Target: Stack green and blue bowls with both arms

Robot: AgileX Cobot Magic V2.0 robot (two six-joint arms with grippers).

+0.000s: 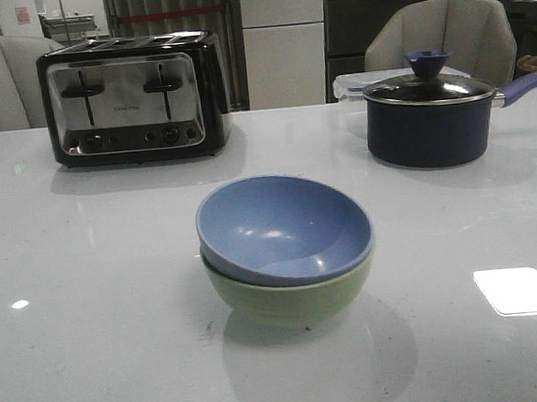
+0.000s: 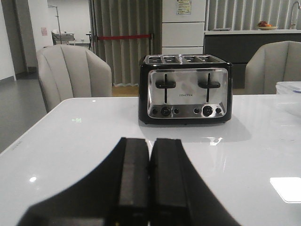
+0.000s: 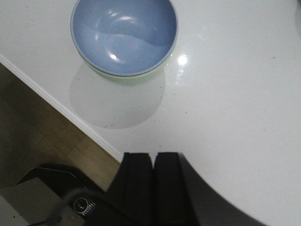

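Note:
The dusty blue bowl [image 1: 283, 226] sits tilted inside the pale green bowl [image 1: 291, 298] near the middle of the white table in the front view. The stack also shows in the right wrist view, blue bowl [image 3: 124, 33] over a sliver of green bowl [image 3: 134, 76]. No arm shows in the front view. My left gripper [image 2: 149, 146] is shut and empty, low over the table, facing the toaster. My right gripper [image 3: 153, 157] is shut and empty, over the table's near edge, apart from the bowls.
A black and chrome toaster [image 1: 133, 98] stands at the back left. A dark lidded saucepan [image 1: 428, 116] with a purple-blue handle stands at the back right, a clear container behind it. Chairs stand behind the table. The table's edge [image 3: 61, 108] and floor show in the right wrist view.

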